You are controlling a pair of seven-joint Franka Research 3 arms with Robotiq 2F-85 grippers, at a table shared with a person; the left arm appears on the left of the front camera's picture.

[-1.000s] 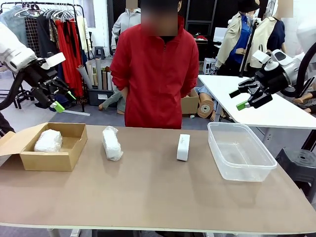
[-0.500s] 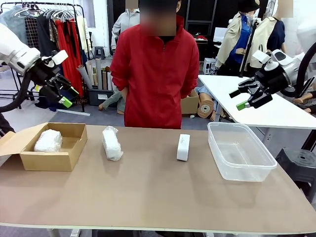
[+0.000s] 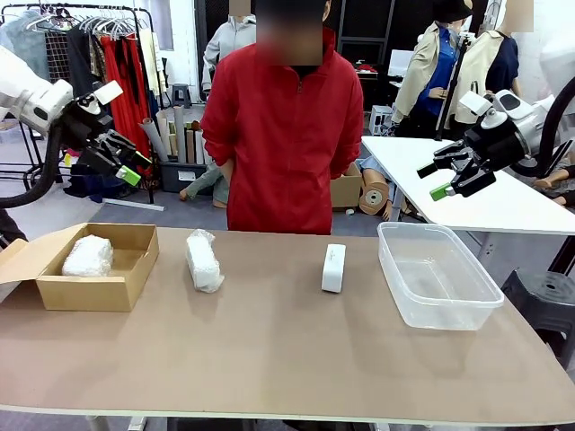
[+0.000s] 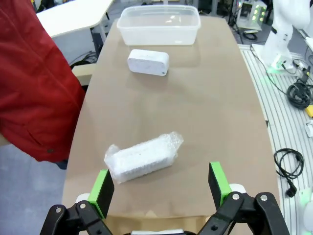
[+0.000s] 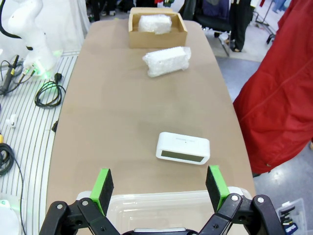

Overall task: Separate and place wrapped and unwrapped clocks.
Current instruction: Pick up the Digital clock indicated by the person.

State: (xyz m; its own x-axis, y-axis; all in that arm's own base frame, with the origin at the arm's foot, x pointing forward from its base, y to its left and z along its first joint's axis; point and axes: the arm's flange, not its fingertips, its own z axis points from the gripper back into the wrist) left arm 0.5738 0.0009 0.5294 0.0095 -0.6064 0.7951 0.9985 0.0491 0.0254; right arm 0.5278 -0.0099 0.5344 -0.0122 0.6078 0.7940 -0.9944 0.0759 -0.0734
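Note:
One wrapped clock (image 3: pixel 88 256) lies inside the open cardboard box (image 3: pixel 135 269) at the table's left. A second bubble-wrapped clock (image 3: pixel 204 260) (image 4: pixel 143 156) (image 5: pixel 167 61) rests on the table just right of the box. The bare white clock (image 3: pixel 333 268) (image 4: pixel 148 62) (image 5: pixel 183 147) stands near the middle. My left gripper (image 3: pixel 124 166) (image 4: pixel 161 186) hangs open high above the box, its view looking down on the loose wrapped clock. Above the clear tub (image 3: pixel 485 310), my right gripper (image 3: pixel 447 177) (image 5: pixel 160 187) is open too, holding nothing.
A person in a red jacket (image 3: pixel 283 135) stands at the far edge, hands behind the back. The clear plastic tub (image 4: pixel 156 22) (image 5: pixel 161 203) sits at the table's right end. The box (image 5: pixel 156 34) has its flap open at the left. A white table stands behind at right.
My left gripper has risen and shifted a little rightward above the box. The right arm, the clocks and the person have not moved.

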